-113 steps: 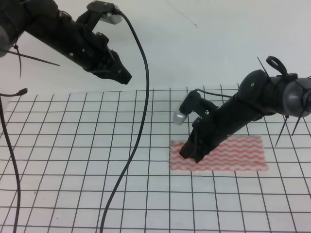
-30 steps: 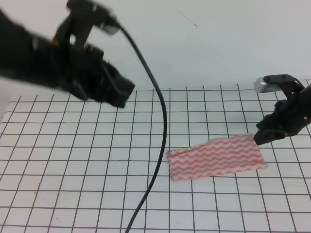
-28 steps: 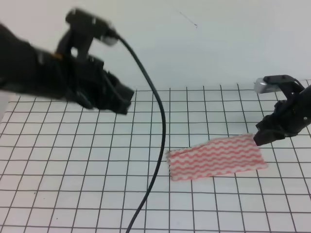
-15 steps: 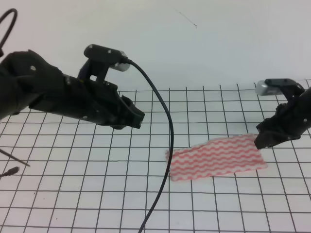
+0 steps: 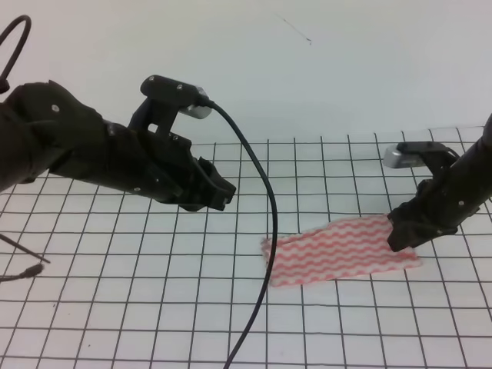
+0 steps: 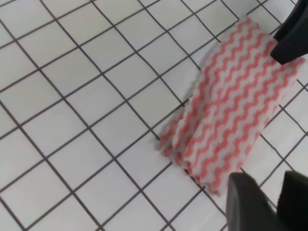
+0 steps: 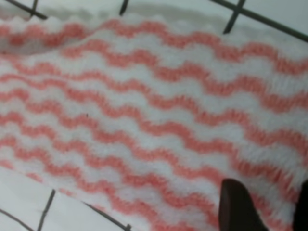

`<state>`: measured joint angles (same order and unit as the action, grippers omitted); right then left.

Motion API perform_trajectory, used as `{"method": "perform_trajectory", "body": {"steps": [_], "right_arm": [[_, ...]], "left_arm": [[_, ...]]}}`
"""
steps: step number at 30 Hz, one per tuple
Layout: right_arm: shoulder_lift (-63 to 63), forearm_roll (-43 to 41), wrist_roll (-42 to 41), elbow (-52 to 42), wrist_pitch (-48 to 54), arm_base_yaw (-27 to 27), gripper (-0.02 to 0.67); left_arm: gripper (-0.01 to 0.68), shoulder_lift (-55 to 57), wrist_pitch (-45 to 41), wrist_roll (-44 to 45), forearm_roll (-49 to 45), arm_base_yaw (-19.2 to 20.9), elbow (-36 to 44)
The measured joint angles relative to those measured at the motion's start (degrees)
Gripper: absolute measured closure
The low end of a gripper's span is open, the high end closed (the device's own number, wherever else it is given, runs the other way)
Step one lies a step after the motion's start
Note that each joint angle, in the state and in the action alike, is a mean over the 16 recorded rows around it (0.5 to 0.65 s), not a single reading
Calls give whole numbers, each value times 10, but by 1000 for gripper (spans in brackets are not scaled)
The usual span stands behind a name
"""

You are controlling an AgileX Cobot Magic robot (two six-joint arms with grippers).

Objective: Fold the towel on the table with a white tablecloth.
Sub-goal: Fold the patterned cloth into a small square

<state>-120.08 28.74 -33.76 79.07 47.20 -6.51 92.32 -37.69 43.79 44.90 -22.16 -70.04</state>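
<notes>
Towel (image 5: pixel 338 250), fuzzy wavy-striped oblong, lies on grid-lined tablecloth (image 5: pixel 115 254).

The left arm reaches in from the worktop's left edge, its tool (image 5: pixel 219 194) hovering above the surface near the middle, fingers close together. The right arm slants down from the right edge, its tool (image 5: pixel 401 232) low at the worktop, fingertips (image 7: pixel 238 208) slightly apart.

A plain white wall (image 5: pixel 346 69) fills the upper half of the frame, evenly lit, with a faint dark scratch (image 5: pixel 295 30) near top centre.
</notes>
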Motion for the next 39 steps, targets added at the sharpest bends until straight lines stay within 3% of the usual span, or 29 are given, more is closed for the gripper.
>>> {"method": "perform_trajectory", "body": {"steps": [13, 25, 39], "right_arm": [[-2, 5, 0, 2, 5, -7, 639], [2, 76, -33, 4, 21, -27, 645], [3, 141, -64, 5, -20, -110, 645]], "left_arm": [[515, 0, -8, 3, 1, 0, 0], [515, 0, -11, 5, -4, 0, 0], [515, 0, -4, -26, -100, 0, 0]]}}
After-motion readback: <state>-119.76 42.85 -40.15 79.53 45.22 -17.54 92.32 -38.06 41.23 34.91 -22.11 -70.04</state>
